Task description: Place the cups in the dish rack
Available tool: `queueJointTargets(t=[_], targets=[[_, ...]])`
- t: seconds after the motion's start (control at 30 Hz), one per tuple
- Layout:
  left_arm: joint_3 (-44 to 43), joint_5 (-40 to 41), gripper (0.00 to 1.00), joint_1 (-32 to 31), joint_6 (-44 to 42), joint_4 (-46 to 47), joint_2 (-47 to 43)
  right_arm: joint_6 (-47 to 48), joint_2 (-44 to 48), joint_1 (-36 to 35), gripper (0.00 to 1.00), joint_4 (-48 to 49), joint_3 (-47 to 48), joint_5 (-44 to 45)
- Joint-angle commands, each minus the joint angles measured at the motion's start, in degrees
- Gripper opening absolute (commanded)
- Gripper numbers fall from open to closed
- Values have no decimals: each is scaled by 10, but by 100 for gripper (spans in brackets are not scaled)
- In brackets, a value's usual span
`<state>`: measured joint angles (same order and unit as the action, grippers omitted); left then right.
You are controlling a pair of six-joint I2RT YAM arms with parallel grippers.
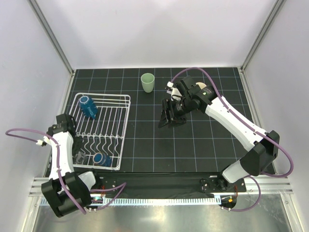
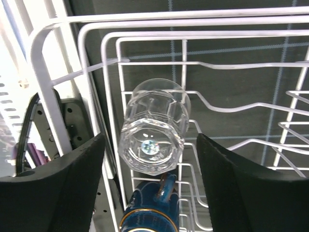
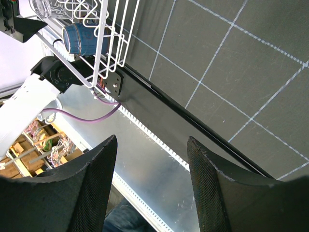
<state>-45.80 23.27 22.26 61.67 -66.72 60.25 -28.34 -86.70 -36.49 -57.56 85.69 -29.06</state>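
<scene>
Glass [image 2: 153, 126] rests upside down in the dish rack [image 2: 193, 21]; your left gripper [image 2: 149, 140] straddles it wide, untouching. Right gripper [image 3: 151, 140] wide, empty.

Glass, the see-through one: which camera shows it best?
Left wrist: the glass fills the middle, resting in the rack. The top view shows only a faint blur, and the right wrist view catches just a sliver at its top edge.
</scene>
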Motion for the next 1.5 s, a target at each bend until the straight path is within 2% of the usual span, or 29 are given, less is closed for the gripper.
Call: queueJointTargets(t=[0.0, 0.07, 0.23, 0.43, 0.6, 0.63, 0.73, 0.87, 0.97, 1.07, 1.17, 1.23, 1.27, 1.3, 1.47], targets=[[-15, 23, 75, 3, 15, -9, -2, 7, 15, 1, 61, 3, 11, 4], [-21, 26, 81, 3, 15, -19, -3, 7, 17, 2, 61, 3, 12, 3], [-60, -11, 85, 3, 16, -49, -11, 7, 17, 3, 61, 4, 19, 6], [-162, -38, 91, -3, 16, -97, -33, 5, 18, 4, 61, 8, 35, 15], [-234, -94, 92, -23, -12, -109, -30, 12, 8, 13, 61, -1, 61, 35], [-253, -107, 90, -28, -19, -91, -24, 12, 6, 18, 61, -3, 67, 41], [-310, -152, 83, -74, -63, -61, 10, 7, -2, 28, 61, 5, 78, 59], [-392, -154, 84, -166, -104, -52, 75, 0, -35, 35, 61, 23, 105, 89], [-436, -171, 85, -242, -142, -23, 115, -7, -81, 44, 61, 23, 168, 140], [-454, -229, 85, -295, -181, 18, 133, -23, -130, 56, 62, 5, 219, 206], [-461, -302, 86, -337, -214, 68, 143, -53, -159, 111, 62, 3, 255, 247], [-458, -339, 84, -354, -235, 101, 143, -61, -172, 171, 62, 7, 257, 249], [-451, -394, 82, -356, -240, 114, 140, -57, -185, 186, 61, 5, 265, 252], [-435, -416, 81, -358, -242, 129, 135, -52, -193, 217, 62, 2, 272, 261], [-402, -495, 82, -386, -245, 186, 124, -18, -242, 281, 64, -19, 315, 288]])
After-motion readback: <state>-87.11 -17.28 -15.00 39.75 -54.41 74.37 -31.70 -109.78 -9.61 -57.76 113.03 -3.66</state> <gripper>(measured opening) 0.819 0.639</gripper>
